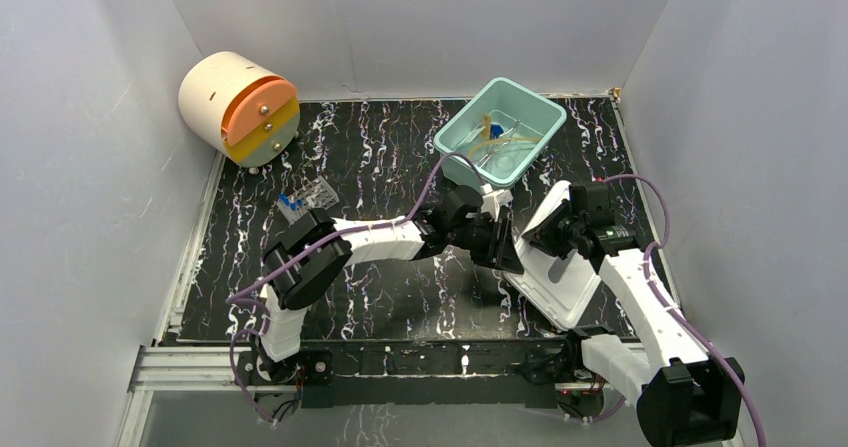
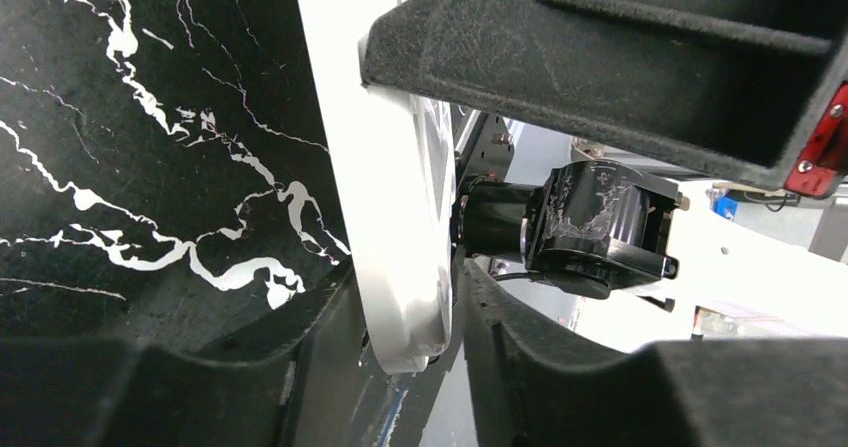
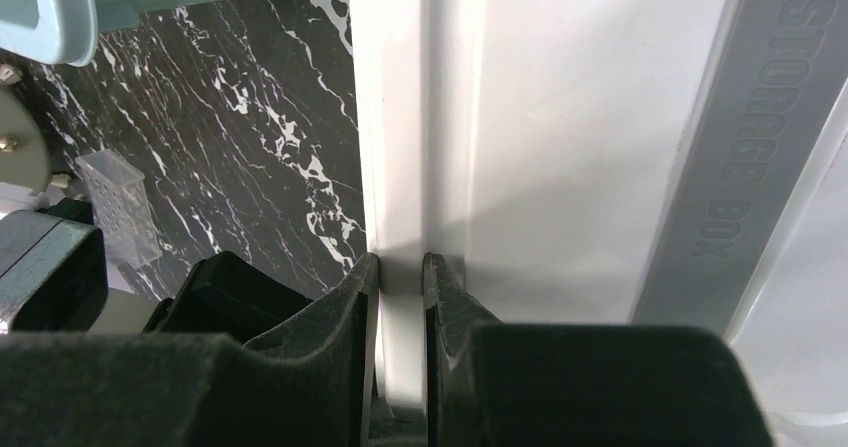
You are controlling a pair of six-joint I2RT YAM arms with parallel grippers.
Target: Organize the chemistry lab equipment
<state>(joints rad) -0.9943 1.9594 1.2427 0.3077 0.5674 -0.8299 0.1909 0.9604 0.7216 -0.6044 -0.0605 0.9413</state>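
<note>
Left pincer [image 2: 405, 352] is closing and right pincer [image 3: 400, 292] is closed on a rim of the lid [image 1: 556, 285]. The lid is held tilted above the table [image 1: 400, 297], with its long axis running from the pincers toward the near right. The tub [image 1: 452, 137] lies just beyond both pincers, with the tube [image 1: 497, 139] inside it. The rack [image 1: 308, 195] stands well apart to the left, nearer the left arm. Probable next move: carry the lid forward onto the tub.

Tub [image 1: 468, 167] contents too small to sort beyond tan tube [image 1: 495, 145], blue part [image 1: 497, 128]. Lid [image 3: 560, 167] cut off by wrist-view edges. Rack [image 1: 312, 193] contents unreadable.
</note>
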